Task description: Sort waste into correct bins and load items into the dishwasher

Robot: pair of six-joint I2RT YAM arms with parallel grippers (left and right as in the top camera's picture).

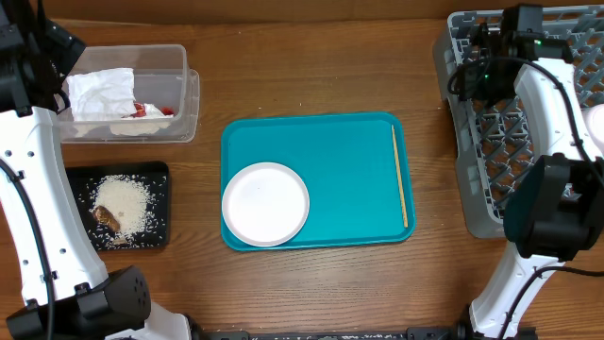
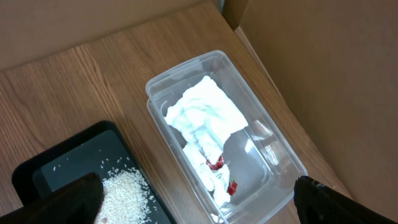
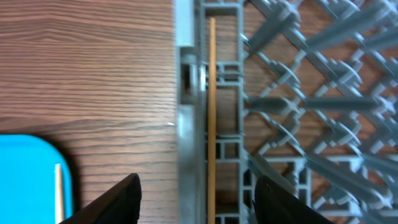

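Observation:
The clear tub [image 1: 186, 94] at the back left holds the crumpled napkin [image 1: 102, 90] and the red wrapper [image 1: 156, 110]. The black tray [image 1: 160, 175] holds rice [image 1: 127, 203] and a brown scrap [image 1: 107, 219]. My left gripper [image 2: 199, 205] is open and empty above the tub [image 2: 186, 62], over the napkin [image 2: 202, 112] and wrapper [image 2: 217, 165]. My right gripper [image 3: 199, 202] is open over the left edge of the grey rack [image 3: 298, 93]; one chopstick [image 3: 212, 112] lies there between the fingers, untouched. The other chopstick [image 1: 400, 177] and a white plate [image 1: 265, 204] lie on the teal tray [image 1: 330, 142].
The rack [image 1: 462, 142] fills the right side under my right arm [image 1: 491, 42]. A white dish [image 1: 595, 127] shows partly at the right edge. My left arm [image 1: 52, 47] is at the back left. Cardboard stands behind the tub in the left wrist view.

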